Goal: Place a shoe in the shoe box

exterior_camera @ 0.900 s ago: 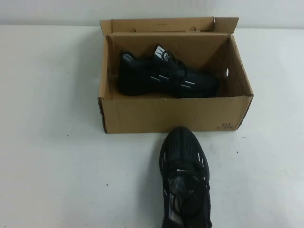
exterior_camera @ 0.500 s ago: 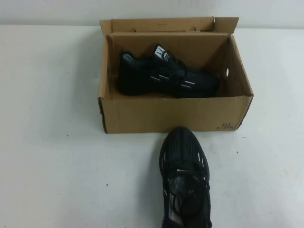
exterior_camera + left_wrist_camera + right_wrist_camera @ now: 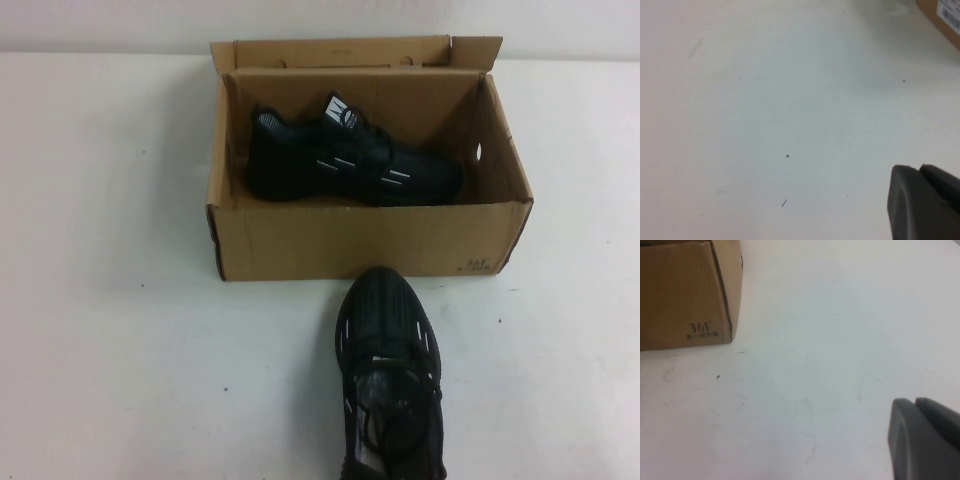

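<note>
From high on the near side we look down; both wrist views skim the table [image 3: 765,100], sharing the shoe box [image 3: 370,245] corners.

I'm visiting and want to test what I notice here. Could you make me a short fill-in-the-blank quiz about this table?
1. The box holds ____ shoe.
2. The second shoe lies on the ____ in front of the box.
3. The box's lid is ____.
4. The left gripper and right gripper, seen only in their own wrist views, hold ____.

Missing words: one; table; open; nothing
</note>
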Robot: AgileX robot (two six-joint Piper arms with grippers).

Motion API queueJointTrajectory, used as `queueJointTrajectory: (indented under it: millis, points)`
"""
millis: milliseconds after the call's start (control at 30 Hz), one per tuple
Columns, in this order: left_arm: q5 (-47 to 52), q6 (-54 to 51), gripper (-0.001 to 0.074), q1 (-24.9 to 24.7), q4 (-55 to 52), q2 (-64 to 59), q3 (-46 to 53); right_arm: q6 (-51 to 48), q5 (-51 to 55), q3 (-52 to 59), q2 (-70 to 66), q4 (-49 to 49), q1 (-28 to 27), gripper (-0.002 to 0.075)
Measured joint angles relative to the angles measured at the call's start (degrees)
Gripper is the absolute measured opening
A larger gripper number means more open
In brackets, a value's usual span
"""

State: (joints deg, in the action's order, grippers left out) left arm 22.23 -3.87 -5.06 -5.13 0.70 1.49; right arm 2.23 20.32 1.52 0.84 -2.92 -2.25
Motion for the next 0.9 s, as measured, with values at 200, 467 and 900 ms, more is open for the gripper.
queueJointTrajectory:
  millis: [200, 467, 900]
  points:
    - [0.0, 0.0, -0.0004, 0.0, 0.0, 0.0, 0.0, 0.0, -0.1, 0.0, 0.0, 0.2, 0.0, -0.0016]
    - [-1.0, 0.0, -0.0004, 0.0, 0.0, 0.0, 0.0, 0.0, -0.8, 0.0, 0.0, 0.4, 2.0, -0.0016]
    - [-13.2, 3.0, -0.0004, 0.0, -0.1, 0.0, 0.0, 0.0, -19.3, 0.0, 0.0, -0.7, 2.0, -0.0016]
